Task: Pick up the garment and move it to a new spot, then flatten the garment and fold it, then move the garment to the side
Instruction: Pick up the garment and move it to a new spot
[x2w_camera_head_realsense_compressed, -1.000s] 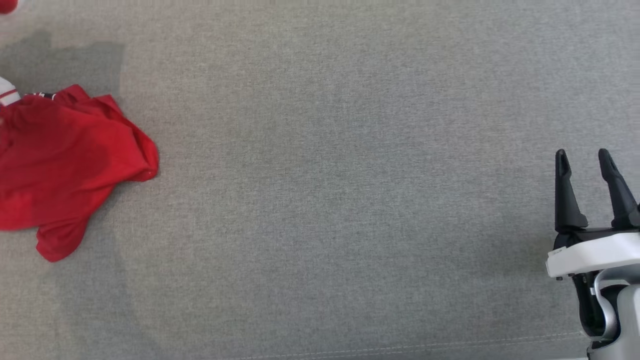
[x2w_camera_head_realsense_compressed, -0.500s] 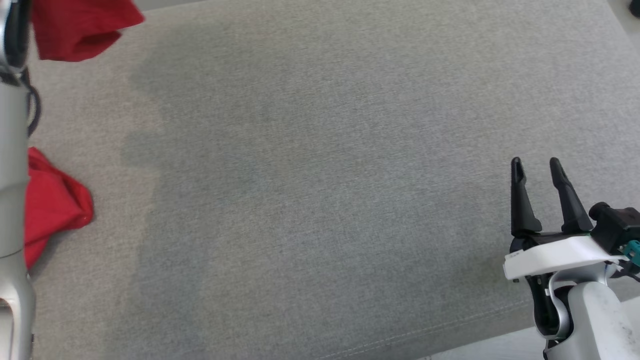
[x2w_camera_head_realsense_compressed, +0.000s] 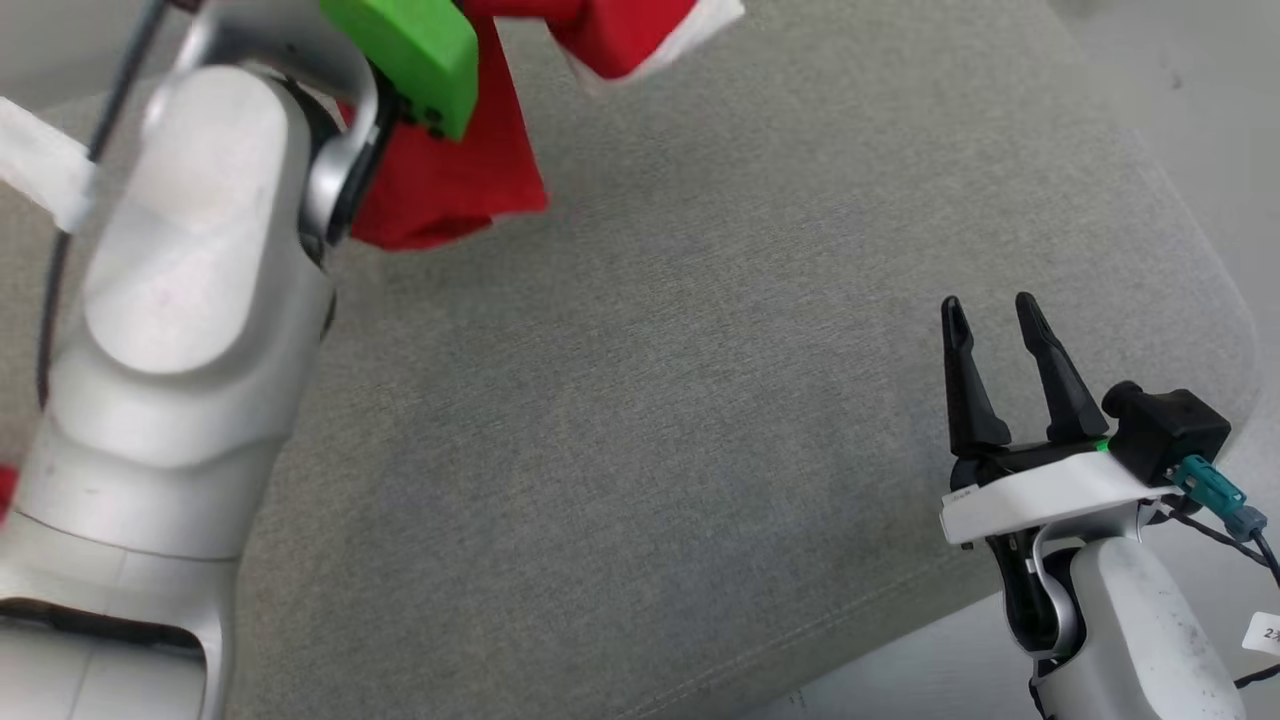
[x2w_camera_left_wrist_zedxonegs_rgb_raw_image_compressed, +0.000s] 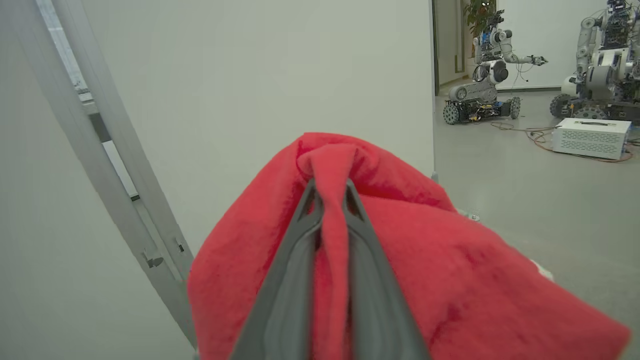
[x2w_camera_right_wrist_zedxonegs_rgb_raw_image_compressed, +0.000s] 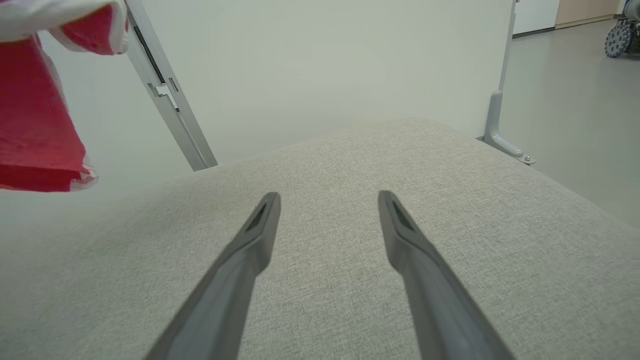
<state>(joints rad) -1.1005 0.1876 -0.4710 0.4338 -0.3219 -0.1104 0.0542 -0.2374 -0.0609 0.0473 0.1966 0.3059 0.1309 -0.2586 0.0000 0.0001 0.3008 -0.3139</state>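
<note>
Grey fabric cushion (x2w_camera_head_realsense_compressed: 640, 400), white panel (x2w_camera_left_wrist_zedxonegs_rgb_raw_image_compressed: 260, 75), slanted metal strut (x2w_camera_left_wrist_zedxonegs_rgb_raw_image_compressed: 120, 170), white box (x2w_camera_left_wrist_zedxonegs_rgb_raw_image_compressed: 592, 137)

Wide open run across the middle of the grey cushion (x2w_camera_head_realsense_compressed: 640, 420), bare fabric from its near edge to its far edge. Over the cushion's left side the pale left forearm (x2w_camera_head_realsense_compressed: 180, 300) bulks large and the red garment (x2w_camera_head_realsense_compressed: 450, 190) hangs above the far-left part, while the right gripper (x2w_camera_head_realsense_compressed: 989, 303), fingers spread, hovers at the near-right edge. Behind the cushion's far edge a white panel (x2w_camera_right_wrist_zedxonegs_rgb_raw_image_compressed: 325, 60) and a slanted metal strut (x2w_camera_right_wrist_zedxonegs_rgb_raw_image_compressed: 170, 105) bar the way.
</note>
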